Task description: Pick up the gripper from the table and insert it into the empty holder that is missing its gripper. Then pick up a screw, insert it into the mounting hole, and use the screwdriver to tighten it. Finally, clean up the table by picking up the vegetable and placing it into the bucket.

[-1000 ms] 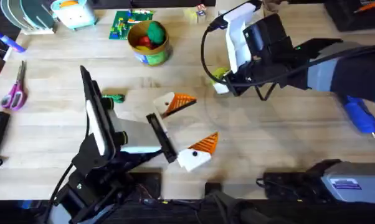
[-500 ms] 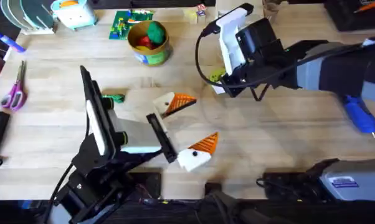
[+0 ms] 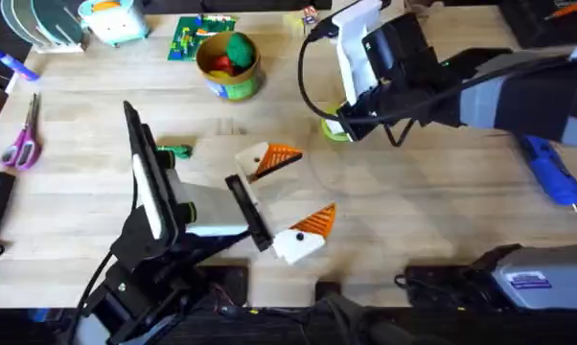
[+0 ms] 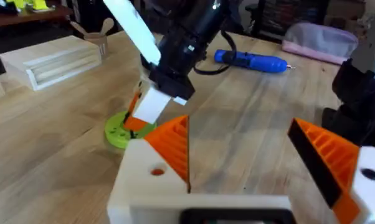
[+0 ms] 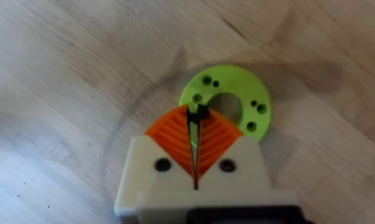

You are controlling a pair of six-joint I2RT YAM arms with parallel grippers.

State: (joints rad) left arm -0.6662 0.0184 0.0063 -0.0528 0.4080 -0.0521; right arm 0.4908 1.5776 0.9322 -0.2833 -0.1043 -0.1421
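1 screwdriver (image 3: 551,169), 1 bucket (image 3: 229,63), 1 veg (image 3: 174,150)

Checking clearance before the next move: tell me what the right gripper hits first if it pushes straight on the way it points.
Probably the lime-green disc: the right gripper points down at it, fingers shut just above its inner rim.

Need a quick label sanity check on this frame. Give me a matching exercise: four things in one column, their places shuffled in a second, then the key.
Things
1. screwdriver
2. bucket
3. vegetable
4. right gripper

Places
A. on the table right beside the left arm
B. over the lime-green disc
C. lying near the table's right edge
D. at the far side of the table, with red and green toys inside

Pairs: 1-C, 2-D, 3-A, 4-B
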